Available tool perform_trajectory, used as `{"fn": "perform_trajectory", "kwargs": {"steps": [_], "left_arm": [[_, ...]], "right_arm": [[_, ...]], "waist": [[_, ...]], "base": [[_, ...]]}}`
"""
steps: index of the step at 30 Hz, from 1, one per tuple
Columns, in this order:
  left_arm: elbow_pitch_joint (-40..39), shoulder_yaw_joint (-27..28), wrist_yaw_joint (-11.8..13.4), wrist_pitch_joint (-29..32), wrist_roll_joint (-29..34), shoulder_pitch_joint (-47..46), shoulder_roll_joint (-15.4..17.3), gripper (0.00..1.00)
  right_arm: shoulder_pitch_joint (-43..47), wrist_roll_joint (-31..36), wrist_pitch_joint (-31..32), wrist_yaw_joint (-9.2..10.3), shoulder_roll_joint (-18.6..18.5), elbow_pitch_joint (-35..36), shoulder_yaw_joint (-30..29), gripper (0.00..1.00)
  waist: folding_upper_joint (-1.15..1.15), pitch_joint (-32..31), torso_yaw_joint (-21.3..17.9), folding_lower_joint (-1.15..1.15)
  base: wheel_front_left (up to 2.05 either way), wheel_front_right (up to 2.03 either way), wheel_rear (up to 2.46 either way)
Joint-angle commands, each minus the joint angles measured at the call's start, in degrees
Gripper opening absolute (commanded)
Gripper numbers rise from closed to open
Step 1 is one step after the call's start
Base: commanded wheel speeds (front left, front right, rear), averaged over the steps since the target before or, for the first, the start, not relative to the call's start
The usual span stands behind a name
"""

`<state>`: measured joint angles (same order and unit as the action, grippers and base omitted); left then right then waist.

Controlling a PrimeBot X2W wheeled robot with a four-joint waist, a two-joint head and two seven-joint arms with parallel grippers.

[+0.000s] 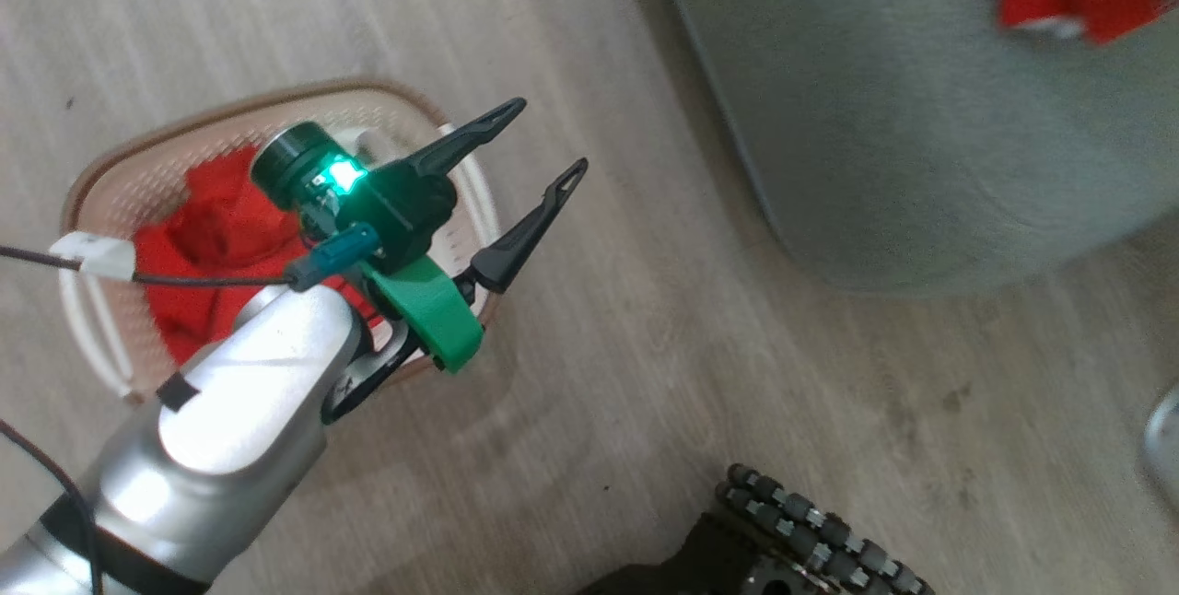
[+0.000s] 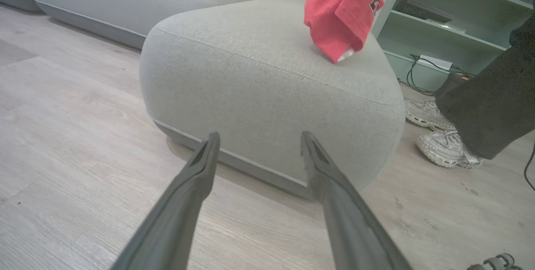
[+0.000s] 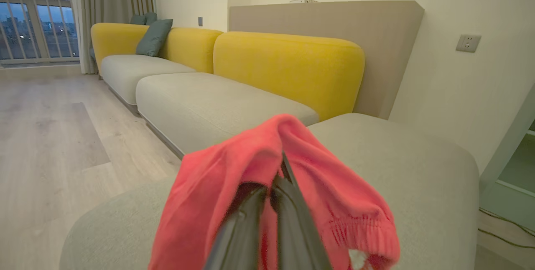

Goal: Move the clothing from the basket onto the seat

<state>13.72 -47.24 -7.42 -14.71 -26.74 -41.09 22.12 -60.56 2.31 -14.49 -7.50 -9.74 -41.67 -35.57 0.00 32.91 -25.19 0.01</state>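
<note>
Right tool [image 3: 282, 174] pinches red garment [image 3: 250, 157], hanging vertically above seat [image 3: 409, 165].

A: Red clothing [image 1: 216, 240] in a cream, perforated basket [image 1: 129, 185] rimmed in brown.
B: The seat [image 1: 875, 116] is grey-green, the floor [image 1: 645, 346] pale wood-grain, and the sofa [image 3: 288, 65] has yellow backs and light grey cushions.

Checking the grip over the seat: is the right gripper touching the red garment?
Touching. The right wrist view shows the right gripper shut on the red garment, with the fabric pinched between its jaws and draped over them.
</note>
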Motion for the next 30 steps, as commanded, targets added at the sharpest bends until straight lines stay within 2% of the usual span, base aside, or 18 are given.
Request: {"fn": "perform_trajectory", "kwargs": {"steps": [1, 10, 16, 17, 18, 19, 24, 30], "left_arm": [[-2.4, 1.1, -0.1, -0.3, -0.2, -2.0, 1.3, 1.0], [-4.1, 0.8, -0.1, -0.3, -1.2, -2.4, 3.5, 1.0], [-5.4, 1.3, -0.1, -0.3, -1.3, -2.2, 3.7, 1.0], [-5.5, 1.5, -0.1, -0.3, -1.3, -2.3, 3.6, 1.0], [-5.6, 1.6, -0.1, -0.3, -1.3, -2.4, 3.5, 1.0], [-5.7, 1.8, -0.1, -0.3, -1.2, -2.5, 3.4, 1.0], [-5.6, 2.7, -0.1, -0.3, -1.2, -2.8, 2.6, 1.0], [-4.6, 3.6, -0.1, -0.3, -1.2, -2.0, 0.4, 1.0]], "right_arm": [[-2.8, 1.7, -0.5, 0.01, -2.5, 1.2, -0.5, 0.0], [-11.8, 12.5, 1.0, 0.01, -8.4, -1.1, -10.5, 0.0], [-9.8, 17.6, 1.8, 0.01, -7.8, -3.4, -18.5, 0.0], [-9.3, 17.9, 1.6, 0.01, -7.4, -3.9, -19.7, 0.16], [-8.7, 18.2, 1.2, 0.01, -6.9, -4.5, -20.6, 0.72], [-8.2, 18.4, 0.8, 0.01, -6.6, -5.2, -21.0, 1.0], [-6.3, 17.6, -0.3, 0.01, -6.0, -8.1, -19.5, 1.0], [0.4, 13.2, -0.5, 0.01, -5.8, -6.6, -11.5, 1.0]], "waist": [[0.0, 2.7, 3.3, -0.01], [0.0, 7.7, 9.6, -0.01], [0.0, 10.7, 12.7, -0.01], [0.0, 11.0, 13.1, -0.01], [0.0, 11.1, 13.3, -0.01], [0.0, 11.2, 13.5, -0.01], [0.0, 10.5, 14.0, -0.01], [0.0, 6.8, 13.7, -0.01]], "base": [[0.0, 0.0, 0.0], [0.0, 0.0, 0.0], [0.0, 0.0, 0.0], [0.0, 0.0, 0.0], [0.0, 0.0, 0.0], [0.0, 0.0, 0.0], [0.0, 0.0, 0.0], [0.0, 0.0, 0.0]]}}
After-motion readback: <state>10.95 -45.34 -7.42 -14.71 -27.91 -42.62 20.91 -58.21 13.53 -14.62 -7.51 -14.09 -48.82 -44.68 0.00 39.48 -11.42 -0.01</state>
